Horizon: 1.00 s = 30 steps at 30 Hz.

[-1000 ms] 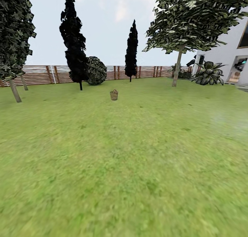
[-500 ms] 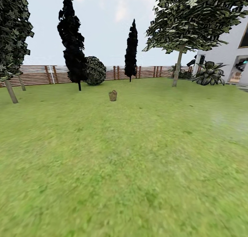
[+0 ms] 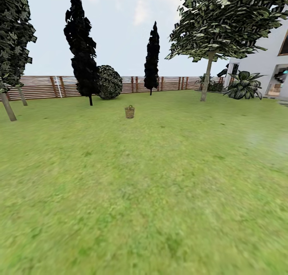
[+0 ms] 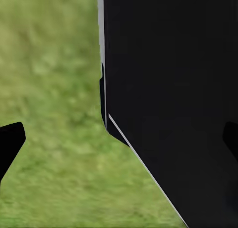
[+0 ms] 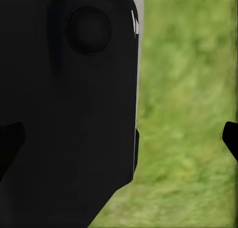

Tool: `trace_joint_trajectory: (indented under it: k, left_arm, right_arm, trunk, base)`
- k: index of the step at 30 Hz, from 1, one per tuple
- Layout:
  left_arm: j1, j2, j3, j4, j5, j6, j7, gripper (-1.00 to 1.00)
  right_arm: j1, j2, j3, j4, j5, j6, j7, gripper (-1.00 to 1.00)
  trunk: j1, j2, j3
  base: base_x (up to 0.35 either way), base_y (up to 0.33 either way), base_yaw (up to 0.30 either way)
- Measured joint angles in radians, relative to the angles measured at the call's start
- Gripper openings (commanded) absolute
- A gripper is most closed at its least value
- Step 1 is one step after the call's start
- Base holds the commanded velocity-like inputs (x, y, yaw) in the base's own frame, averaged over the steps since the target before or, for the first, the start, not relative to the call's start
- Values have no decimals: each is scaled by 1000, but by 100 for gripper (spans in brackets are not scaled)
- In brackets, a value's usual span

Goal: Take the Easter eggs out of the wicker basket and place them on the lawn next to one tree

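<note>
from my head, the lawn (image 3: 144, 187) spreads wide and green ahead of me, blurred close by. the basket (image 3: 129, 112) stands upright on the grass well ahead, near the middle of the view, small and brown; it is too far off to tell what lies inside it. beyond it a slatted fence (image 3: 40, 87) runs across the back of the garden. a tall dark cypress (image 3: 81, 47) rises left of the basket, with a round shrub (image 3: 109, 82) just beside it, and a second, narrower cypress (image 3: 152, 57) stands further back to the right. the tree (image 3: 208, 73) with the bare trunk and broad leafy crown stands at the right, well apart from the basket, and past it are a spiky low plant (image 3: 243, 86) and the white house (image 3: 266, 57). another leafy tree (image 3: 8, 47) leans at the far left edge.

from my left wrist, my left gripper (image 4: 119, 138) shows a dark fingertip at each edge of the picture, so the fingers seem spread wide with nothing between them, over grass and a black part of my own body (image 4: 173, 104). my right gripper (image 5: 119, 138) looks the same: tips far apart, holding nothing, with a black body part (image 5: 74, 104) and grass behind.
</note>
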<state>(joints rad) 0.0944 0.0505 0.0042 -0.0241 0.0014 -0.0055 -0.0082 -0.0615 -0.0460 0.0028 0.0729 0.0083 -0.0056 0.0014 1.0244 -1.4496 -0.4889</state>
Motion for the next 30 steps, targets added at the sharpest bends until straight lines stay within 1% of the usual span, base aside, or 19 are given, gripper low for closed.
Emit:
trace_joint_trajectory:
  k: [12, 30]
  left_arm:
    - [0, 0, 0, 0, 0, 0, 0, 100]
    - [0, 0, 0, 0, 1, 1, 0, 100]
  right_arm:
    - [0, 0, 0, 0, 0, 0, 0, 100]
    - [0, 0, 0, 0, 0, 1, 0, 100]
  trunk:
    - [0, 0, 0]
    - [0, 0, 0]
  base:
    - [337, -119, 0]
    - [337, -7, 0]
